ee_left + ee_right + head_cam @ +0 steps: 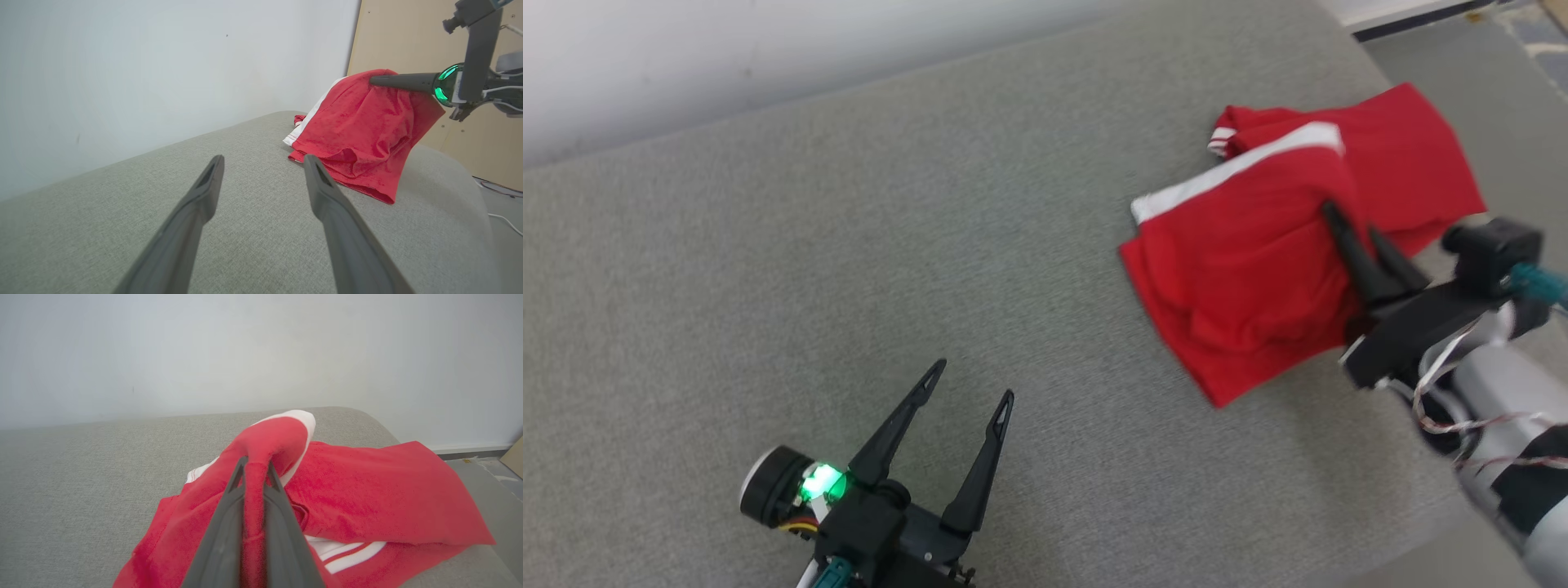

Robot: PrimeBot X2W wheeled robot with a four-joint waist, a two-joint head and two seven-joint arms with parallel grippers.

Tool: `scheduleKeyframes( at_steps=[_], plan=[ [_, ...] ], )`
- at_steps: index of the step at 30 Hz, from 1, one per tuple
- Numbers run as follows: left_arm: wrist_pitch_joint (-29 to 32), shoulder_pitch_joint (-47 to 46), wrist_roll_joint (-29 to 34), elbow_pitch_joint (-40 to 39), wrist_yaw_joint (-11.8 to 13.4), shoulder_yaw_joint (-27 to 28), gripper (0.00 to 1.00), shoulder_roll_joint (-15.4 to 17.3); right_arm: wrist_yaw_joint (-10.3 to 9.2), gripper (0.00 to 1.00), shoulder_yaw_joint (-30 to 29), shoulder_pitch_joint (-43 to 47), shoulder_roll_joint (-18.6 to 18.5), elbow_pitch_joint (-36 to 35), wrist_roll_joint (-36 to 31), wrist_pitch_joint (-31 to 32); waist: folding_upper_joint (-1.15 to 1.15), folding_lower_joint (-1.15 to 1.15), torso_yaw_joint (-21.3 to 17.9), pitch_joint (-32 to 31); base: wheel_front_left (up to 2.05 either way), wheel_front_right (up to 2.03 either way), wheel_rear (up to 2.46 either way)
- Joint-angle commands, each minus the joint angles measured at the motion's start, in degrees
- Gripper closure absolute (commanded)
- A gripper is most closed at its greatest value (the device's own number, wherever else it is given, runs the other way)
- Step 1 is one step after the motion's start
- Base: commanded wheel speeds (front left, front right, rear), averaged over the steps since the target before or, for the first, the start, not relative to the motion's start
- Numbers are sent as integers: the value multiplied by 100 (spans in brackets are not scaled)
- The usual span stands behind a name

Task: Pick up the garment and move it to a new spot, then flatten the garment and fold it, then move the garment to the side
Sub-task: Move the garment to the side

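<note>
Garment (1241, 278) clamped in the right hand (1349, 219), pick-up step; next, carry it clear toward the left hand (974, 380), fingers apart.

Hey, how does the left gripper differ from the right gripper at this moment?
The left gripper has its jaws wide apart; the right gripper has them shut. The left gripper holds nothing; the right gripper pinches a raised fold of the red garment. The left gripper is over bare grey cushion; the right gripper is at the garment. Both have two long dark fingers.
</note>
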Motion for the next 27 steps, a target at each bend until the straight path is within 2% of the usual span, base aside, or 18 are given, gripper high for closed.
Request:
scheduleKeyframes(
  at_steps=[1, 9, 14, 20, 27],
  plan=[
    [-32, -79, 23, -15, 27, 2, 0, 40, 3, 100, 32, -88, -60, 22, -20, -27, -1, 0, 310, 368, 0, 0, 0],
    [-32, -465, 47, -381, 151, -180, 0, -23, 3, 100, 16, -796, -898, 201, 70, -28, -1, 0, 653, 1063, 0, 0, 0],
    [-31, -604, 45, -499, 201, -246, 0, 12, 3, 100, -128, -1019, -1283, 350, 160, -27, -1, 0, 734, 1298, 0, 0, 0],
    [-32, -748, 9, -556, 209, -280, 0, 101, 3, 100, -145, -1145, -1643, 602, 257, -28, -1, 0, 823, 1471, 0, 0, 0],
    [-31, -720, -3, -588, 290, -280, 0, 235, 2, 100, -638, -1037, -1842, 787, 276, -28, -1, 0, 854, 1500, 0, 0, 0]
  ],
)
